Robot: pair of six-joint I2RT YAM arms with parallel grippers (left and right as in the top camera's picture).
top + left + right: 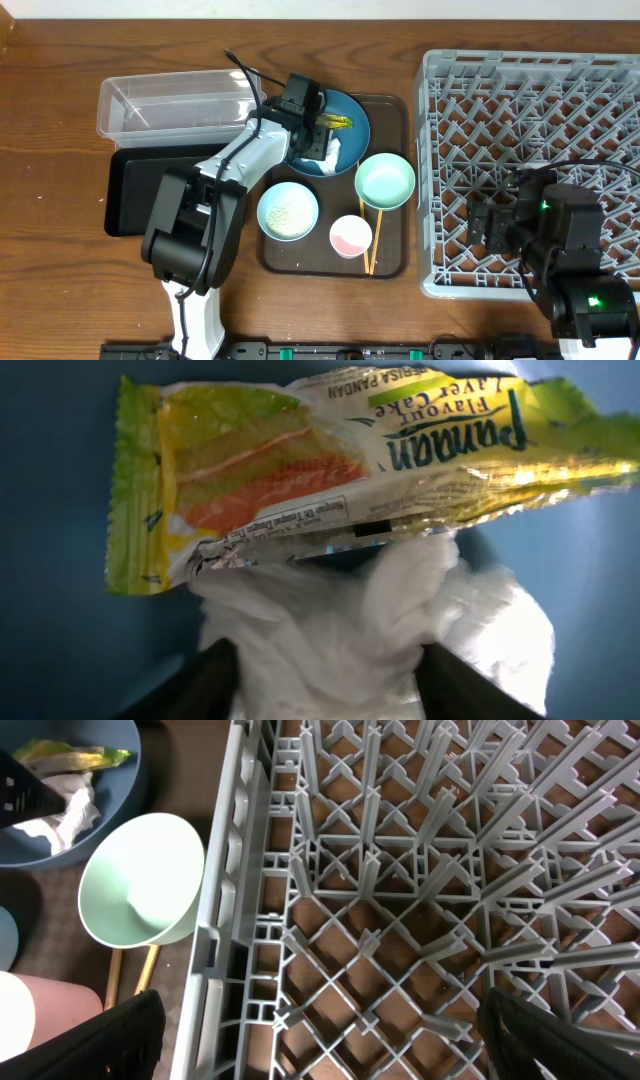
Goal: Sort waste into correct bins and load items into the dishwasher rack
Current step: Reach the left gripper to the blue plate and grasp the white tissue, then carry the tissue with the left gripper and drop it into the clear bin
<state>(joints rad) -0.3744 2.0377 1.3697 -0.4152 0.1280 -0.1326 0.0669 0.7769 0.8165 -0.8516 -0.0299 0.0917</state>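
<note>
The yellow-green wrapper (337,122) (330,470) and the crumpled white tissue (328,152) (340,630) lie in the dark blue dish (352,105). My left gripper (312,132) (325,695) is down in that dish. It is open, with a finger (205,685) on each side of the tissue and touching it. The mint green bowl (385,181), the pale blue-white bowl (288,211) holding rice, the pink-white cup (351,236) and the chopsticks (371,242) sit on the brown tray. My right gripper (485,222) (320,1030) hangs wide open over the grey dishwasher rack (530,100) (400,870), holding nothing.
The clear tub (170,100) stands at the back left, with the black tray (130,190) in front of it. The brown serving tray (395,262) lies between these bins and the rack. The rack's upright pegs rise close under my right gripper.
</note>
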